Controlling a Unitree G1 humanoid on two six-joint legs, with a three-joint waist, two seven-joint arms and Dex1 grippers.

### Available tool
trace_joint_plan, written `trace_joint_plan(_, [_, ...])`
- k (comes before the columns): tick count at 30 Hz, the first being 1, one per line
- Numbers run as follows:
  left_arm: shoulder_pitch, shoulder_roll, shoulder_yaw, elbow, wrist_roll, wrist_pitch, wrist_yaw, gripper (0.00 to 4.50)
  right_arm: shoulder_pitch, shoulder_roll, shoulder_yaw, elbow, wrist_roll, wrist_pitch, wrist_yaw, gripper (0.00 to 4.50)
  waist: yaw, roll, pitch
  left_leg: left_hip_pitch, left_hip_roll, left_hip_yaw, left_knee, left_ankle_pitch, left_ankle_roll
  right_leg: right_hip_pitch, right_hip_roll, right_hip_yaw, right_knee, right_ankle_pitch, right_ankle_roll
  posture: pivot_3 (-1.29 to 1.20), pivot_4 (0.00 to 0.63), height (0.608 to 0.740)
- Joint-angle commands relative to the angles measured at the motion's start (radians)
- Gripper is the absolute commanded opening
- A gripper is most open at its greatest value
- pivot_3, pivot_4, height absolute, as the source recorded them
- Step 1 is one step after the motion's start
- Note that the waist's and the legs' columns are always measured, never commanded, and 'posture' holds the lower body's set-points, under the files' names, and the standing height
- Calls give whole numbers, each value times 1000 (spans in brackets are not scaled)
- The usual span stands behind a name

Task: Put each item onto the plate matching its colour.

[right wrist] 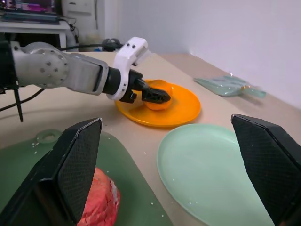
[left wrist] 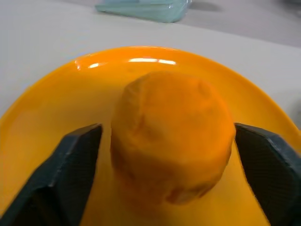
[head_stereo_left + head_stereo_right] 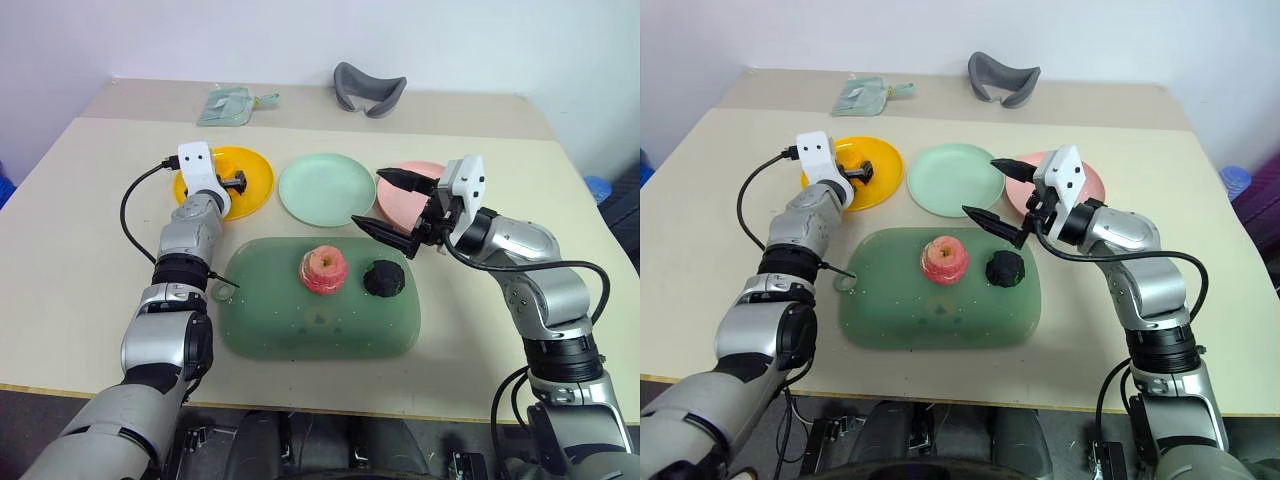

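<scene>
On the green mat [image 3: 320, 330] near the table's [image 3: 80, 250] front edge, the pink-red ridged piece [image 3: 323, 269] and black knobbly ball [image 3: 383, 278] wait unplaced. Just above them the right gripper [image 3: 393, 202] hangs wide, empty. Farther back stand the mint plate [image 3: 326, 187] and pink plate [image 3: 400, 190], both bare. On the yellow plate [image 2: 42, 117] sits the yellow-orange chunk [image 2: 171, 141]; the left gripper [image 2: 171, 155] brackets it, fingers apart from its sides. One of three looks done

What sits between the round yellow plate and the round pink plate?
The round mint green plate, with nothing on it, sits between the yellow plate and the pink plate, seen in the left eye view.
</scene>
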Motion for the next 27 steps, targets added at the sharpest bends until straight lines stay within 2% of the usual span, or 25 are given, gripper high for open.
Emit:
trace_joint_plan(1, [105,17,1,-300,-78,48,-128,4436,11,-13,-1,-66,5,28,-7,4500,-3,0,0,-1,0,0,2,0,0,-1,0,0,1,0,0,0,150,740])
trace_joint_plan(3, [195,30,-12,-470,-134,75,-237,4436,23,-19,8,-83,-1,46,-11,4500,-3,1,0,-1,1,0,3,0,0,-1,0,0,2,0,0,0,150,740])
trace_joint_plan(5, [283,53,-39,-597,-150,16,-352,4436,31,-20,24,-99,-15,59,-16,4500,-4,1,0,-1,2,0,4,0,0,-1,1,0,4,0,0,0,150,740])
trace_joint_plan(8, [435,161,-93,-756,-184,-3,-593,4436,32,-25,70,-113,-33,109,-23,4500,-6,1,0,-1,2,-1,6,0,0,-1,1,0,5,0,0,0,150,740])
trace_joint_plan(11, [534,251,-89,-840,-275,-29,-823,4436,39,-35,112,-125,-40,149,-3,4500,-2,2,0,-1,2,-1,5,0,0,0,1,0,5,0,-1,0,150,740])
trace_joint_plan(17, [710,389,-107,-901,-329,-145,-1181,4436,49,-21,192,-92,-64,134,55,4500,-1,2,0,-1,2,-1,6,-1,0,0,0,-1,4,0,-1,0,150,740])
trace_joint_plan(22, [789,446,-98,-963,-410,-78,-1299,4436,26,10,242,-17,-97,102,84,4500,-2,2,0,-1,2,-2,6,-1,1,0,0,-1,4,0,-1,0,150,740])
trace_joint_plan(27, [811,465,-84,-995,-446,-38,-1316,4436,3,51,260,45,-125,68,95,4500,-2,2,0,-1,2,-4,6,-1,1,0,0,0,4,0,-1,0,150,740])
